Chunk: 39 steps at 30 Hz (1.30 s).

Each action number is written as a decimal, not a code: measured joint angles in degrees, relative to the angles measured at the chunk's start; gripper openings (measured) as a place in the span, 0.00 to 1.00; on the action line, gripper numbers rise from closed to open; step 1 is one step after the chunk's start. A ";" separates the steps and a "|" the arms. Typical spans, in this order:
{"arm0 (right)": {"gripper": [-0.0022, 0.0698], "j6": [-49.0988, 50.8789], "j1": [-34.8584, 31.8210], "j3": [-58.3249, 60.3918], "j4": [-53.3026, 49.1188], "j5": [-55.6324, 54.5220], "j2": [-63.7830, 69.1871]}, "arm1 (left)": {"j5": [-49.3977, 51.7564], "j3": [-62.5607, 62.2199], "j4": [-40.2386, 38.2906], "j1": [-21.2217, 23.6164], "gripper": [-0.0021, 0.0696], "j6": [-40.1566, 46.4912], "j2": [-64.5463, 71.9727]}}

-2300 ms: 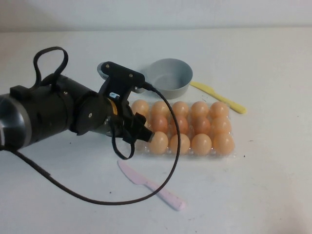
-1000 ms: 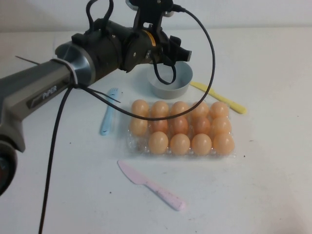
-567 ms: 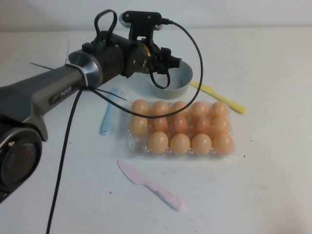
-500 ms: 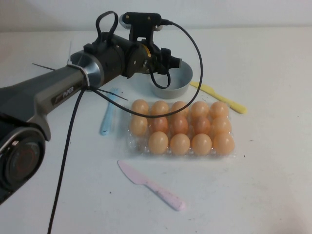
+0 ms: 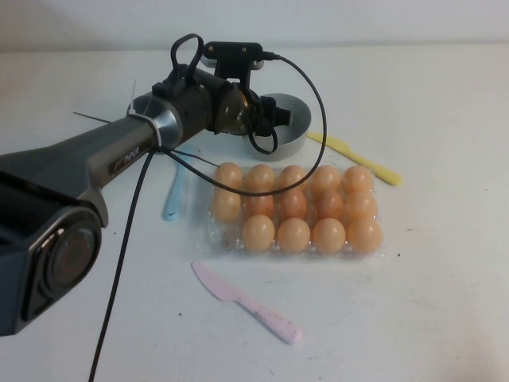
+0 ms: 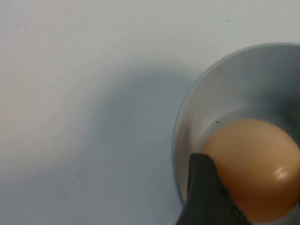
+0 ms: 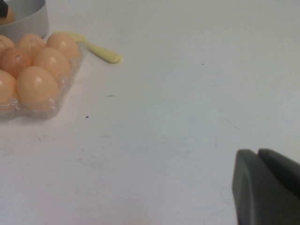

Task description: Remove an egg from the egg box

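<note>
Well, the left gripper point(image 5: 274, 118) holds the egg point(image 6: 251, 168) pinched between closed fingers over the grey bowl point(image 5: 291, 137), beyond the egg box point(image 5: 298, 208). Smooth, thin-shelled, it wants gentle pressure across its middle. The right gripper point(image 7: 267, 187) idles apart, fingers together.

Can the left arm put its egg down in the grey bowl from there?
Probably yes. The left gripper holds the egg right over the grey bowl, with nothing between. The right gripper sits far off.

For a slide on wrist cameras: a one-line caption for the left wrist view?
Left gripper holds the egg over the grey bowl; right gripper sits apart.
</note>
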 joint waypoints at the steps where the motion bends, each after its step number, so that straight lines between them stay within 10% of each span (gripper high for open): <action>1: 0.00 0.00 0.00 0.00 0.00 0.00 0.00 | 0.15 -0.09 0.00 0.04 0.50 0.00 0.25; 33: 0.00 0.00 0.00 0.00 0.00 0.00 0.00 | 9.54 -7.99 6.25 -2.20 0.56 2.61 -3.53; 39: 0.00 0.00 0.00 0.00 0.00 0.00 0.00 | 9.64 -4.00 6.77 -3.38 0.28 7.68 -11.62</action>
